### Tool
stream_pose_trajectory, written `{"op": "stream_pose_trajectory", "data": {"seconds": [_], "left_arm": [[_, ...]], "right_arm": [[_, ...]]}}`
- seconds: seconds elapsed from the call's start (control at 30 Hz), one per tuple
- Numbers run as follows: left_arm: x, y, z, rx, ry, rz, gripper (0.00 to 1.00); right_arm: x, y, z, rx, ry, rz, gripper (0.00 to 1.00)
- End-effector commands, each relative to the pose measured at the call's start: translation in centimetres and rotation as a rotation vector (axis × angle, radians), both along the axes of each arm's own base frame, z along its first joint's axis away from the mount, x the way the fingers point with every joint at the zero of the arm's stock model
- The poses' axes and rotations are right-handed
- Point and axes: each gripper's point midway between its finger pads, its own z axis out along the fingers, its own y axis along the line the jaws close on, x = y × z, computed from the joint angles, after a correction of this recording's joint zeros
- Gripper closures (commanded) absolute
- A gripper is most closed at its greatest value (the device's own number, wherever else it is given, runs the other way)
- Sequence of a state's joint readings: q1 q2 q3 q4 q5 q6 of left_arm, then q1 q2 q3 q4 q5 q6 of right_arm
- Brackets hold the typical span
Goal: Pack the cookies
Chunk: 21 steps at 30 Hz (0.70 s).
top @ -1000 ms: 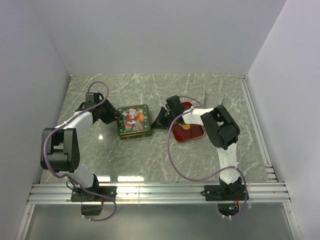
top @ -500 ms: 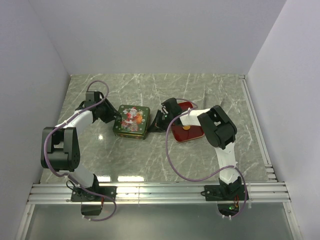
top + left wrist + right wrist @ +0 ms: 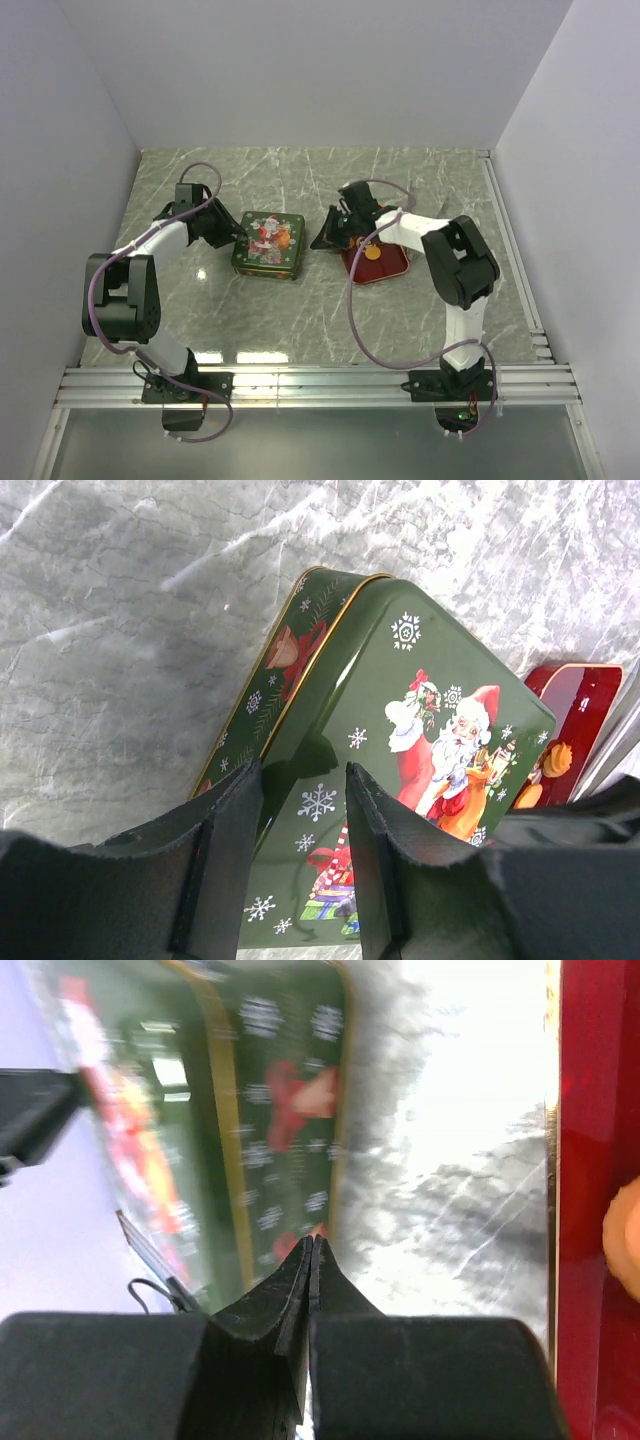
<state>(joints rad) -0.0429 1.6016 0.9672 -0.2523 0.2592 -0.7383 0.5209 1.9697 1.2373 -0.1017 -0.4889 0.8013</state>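
Two orange cookies show, lying in the red tray [image 3: 397, 268] just right of the right tool [image 3: 320, 240], which is pressed together, empty, tip by the green tin [image 3: 268, 243]. Left tool [image 3: 303, 790] sits half spread astride the tin's nearest edge; can't tell if it's pinching. Probably lid work: brace left, keep right tip low, lever gently.

Tin [image 3: 267, 243] left of tray [image 3: 392, 268]; cookies [image 3: 373, 253] in tray; right tool [image 3: 322, 240] between them; left tool [image 3: 237, 237] at tin's left edge.

Two orange cookies [image 3: 372, 253] flat in red tray [image 3: 391, 271].
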Motion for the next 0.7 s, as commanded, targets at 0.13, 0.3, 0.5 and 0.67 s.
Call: {"op": "stream_pose_trajectory", "data": {"seconds": [0.13, 0.3, 0.5, 0.67], "left_arm": [[-0.6, -0.9, 1.2, -0.024, -0.025, -0.023, 0.55], [-0.9, -0.9, 1.4, -0.03, -0.032, -0.021, 0.55], [-1.1, -1.0, 1.6, -0.034, -0.037, -0.016, 0.56], [-1.3, -1.1, 1.7, -0.038, -0.04, -0.012, 0.56]], "right_arm": [[0.3, 1.7, 8.6, 0.162, -0.206, 0.081, 0.99], [-0.6, 4.7, 12.6, 0.371, -0.227, 0.211, 0.86], [-1.5, 7.3, 15.4, 0.532, -0.194, 0.288, 0.69], [-1.8, 9.0, 18.1, 0.615, -0.208, 0.331, 0.69]]}}
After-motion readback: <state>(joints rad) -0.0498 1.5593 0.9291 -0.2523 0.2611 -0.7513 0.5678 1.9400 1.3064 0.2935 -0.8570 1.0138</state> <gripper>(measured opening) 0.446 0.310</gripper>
